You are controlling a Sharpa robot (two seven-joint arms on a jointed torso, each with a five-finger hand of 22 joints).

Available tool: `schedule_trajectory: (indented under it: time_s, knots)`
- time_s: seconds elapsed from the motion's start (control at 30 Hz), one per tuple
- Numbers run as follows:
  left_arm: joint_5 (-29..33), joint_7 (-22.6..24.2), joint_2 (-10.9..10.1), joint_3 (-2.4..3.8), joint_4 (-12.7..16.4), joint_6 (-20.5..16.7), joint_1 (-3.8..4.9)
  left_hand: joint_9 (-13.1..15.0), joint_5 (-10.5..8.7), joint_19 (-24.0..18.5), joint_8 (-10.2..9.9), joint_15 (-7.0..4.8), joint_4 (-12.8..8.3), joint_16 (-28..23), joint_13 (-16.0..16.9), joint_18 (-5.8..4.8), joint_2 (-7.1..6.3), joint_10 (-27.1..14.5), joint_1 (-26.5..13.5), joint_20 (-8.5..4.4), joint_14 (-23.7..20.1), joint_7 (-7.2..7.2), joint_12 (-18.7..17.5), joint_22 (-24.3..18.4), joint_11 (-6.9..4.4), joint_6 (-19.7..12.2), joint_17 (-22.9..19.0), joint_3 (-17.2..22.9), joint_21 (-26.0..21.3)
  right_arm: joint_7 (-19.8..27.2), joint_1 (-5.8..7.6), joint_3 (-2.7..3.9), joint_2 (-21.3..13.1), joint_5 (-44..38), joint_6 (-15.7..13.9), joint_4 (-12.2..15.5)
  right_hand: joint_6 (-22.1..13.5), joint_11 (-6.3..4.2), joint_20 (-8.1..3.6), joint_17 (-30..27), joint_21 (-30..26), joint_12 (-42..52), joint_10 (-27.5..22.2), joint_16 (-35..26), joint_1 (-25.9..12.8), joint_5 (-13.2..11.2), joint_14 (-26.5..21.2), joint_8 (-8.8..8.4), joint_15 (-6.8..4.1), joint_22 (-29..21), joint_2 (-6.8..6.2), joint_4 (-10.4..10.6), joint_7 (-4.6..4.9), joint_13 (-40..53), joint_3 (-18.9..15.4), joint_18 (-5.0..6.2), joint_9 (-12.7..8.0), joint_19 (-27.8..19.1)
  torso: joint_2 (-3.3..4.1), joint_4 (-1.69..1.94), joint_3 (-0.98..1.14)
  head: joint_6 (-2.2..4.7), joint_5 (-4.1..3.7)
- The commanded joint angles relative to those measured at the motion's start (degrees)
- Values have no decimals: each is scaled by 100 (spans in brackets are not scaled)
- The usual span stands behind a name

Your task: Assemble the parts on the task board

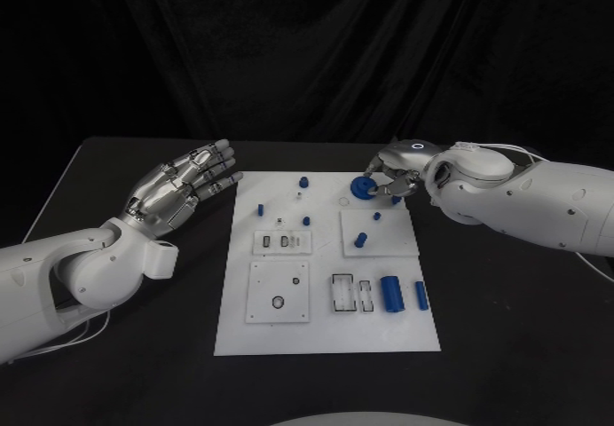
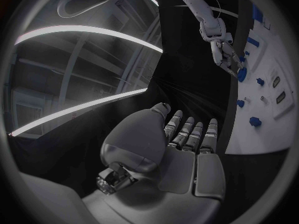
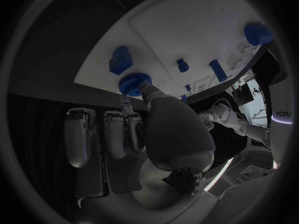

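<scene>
Blue, the round ridged plastic wheel [image 1: 365,187] is pinched by the right hand [image 1: 394,180] over the white task board [image 1: 384,328], and could be dropped if tilted, while the left hand [image 1: 179,188] is held flat, empty, fingers extended.

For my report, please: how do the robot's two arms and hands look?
Both arms are white with rounded, glossy shells. The left hand and right hand are silver metal with segmented fingers. A lit ring marks the right hand's back, and thin white cables run along each arm.

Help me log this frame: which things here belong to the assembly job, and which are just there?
Job:
task board
blue gear, held by the right hand
blue cylinders
blue pegs

Just there:
black table
left hand, open, beside the board
</scene>
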Motion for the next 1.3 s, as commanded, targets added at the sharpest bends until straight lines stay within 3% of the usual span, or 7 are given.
schedule_trajectory:
  time_s: [0.03, 0.3, 0.6, 0.73, 1.03, 1.07, 1.3]
  knots:
    - [12, 1053, 14, 4, -4, 100, -3, 6, 25, 27, 28, 35, -10, 38, 4, -62, 24, -2, -38, 4, -3, 35, 11, 9, 28, 8, 8, 33, 23, -147, -29, 0, 18, -22, 155, -31, 54, 43, 36, 1507, -33, 15, 607, 14, -51, -50, 607, 23, 40, 1075, 12, 1, -15, 1507, -29, -26, -6, 213, 3, 3, 6, -2, -2]
    - [12, 1032, 37, 4, -37, 121, -6, 6, 25, 27, 28, 35, -10, 38, 4, -62, 24, -2, -38, 4, -3, 35, 11, 9, 28, 8, 8, 33, 23, -117, -57, 0, 87, -24, 135, -89, 316, 21, 32, 1507, -64, 15, 607, 14, -5, 18, 607, 120, 27, 1050, 46, -45, -51, 1507, -20, -15, 31, 184, 5, 4, 8, -8, -2]
    - [12, 1016, 51, 4, -63, 137, -8, 5, 24, 29, 26, 38, -14, 36, 3, -66, 24, -3, -44, 5, -6, 40, 9, 9, 33, -3, 7, 51, 25, -79, -63, 0, 119, -24, 88, -100, 731, -110, -65, 1507, -80, 15, 607, 14, 8, 277, 607, 273, -83, 1050, 78, -82, -195, 1507, 18, -11, 165, 178, 3, -1, 6, -13, 4]
    - [12, 1012, 49, 4, -69, 138, -9, 4, 24, 28, 25, 39, -15, 34, 3, -67, 24, -5, -46, 4, -8, 42, 5, 8, 34, -5, 6, 58, 24, -65, -63, 0, 106, -24, 49, -94, 1009, -164, -117, 1507, -96, 15, 607, 14, 50, 571, 607, 412, -133, 1044, 81, -159, -261, 1507, 50, -8, 338, 168, 1, 1, 5, -5, 10]
    - [12, 1005, 44, 4, -63, 132, -11, 4, 24, 28, 24, 41, -17, 31, 3, -69, 24, -5, -51, 4, -11, 46, 5, 8, 36, -8, 6, 71, 24, 74, -54, 2, -31, 55, -266, 84, 1129, -237, -177, 1507, -69, 15, 607, 14, -84, 1048, 607, 541, -198, 1089, 69, -131, -342, 1507, 40, -21, 583, 208, 2, 5, 2, 49, 10]
    - [12, 1004, 40, 4, -59, 129, -11, 4, 24, 28, 24, 41, -17, 31, 3, -69, 24, -5, -51, 4, -11, 46, 5, 8, 36, -8, 6, 71, 24, 78, -43, 3, -52, 69, -290, 126, 1127, -270, -207, 1507, -58, 15, 607, 14, -118, 1311, 607, 558, -225, 1106, 47, -122, -374, 1507, 60, -26, 647, 223, 3, 7, 2, 53, 6]
    - [12, 1002, 31, 4, -52, 113, -11, 3, 23, 30, 22, 43, -20, 35, 3, -72, 24, -5, -56, 4, -9, 49, 7, 9, 38, -11, 6, 85, 25, 95, 83, 4, -146, 122, -420, 436, 1084, -270, -224, 1507, -62, 15, 607, 14, -185, 1672, 607, 550, -237, 1111, -2, -99, -365, 1507, 135, -27, 750, 226, 0, 7, -1, 87, -8]
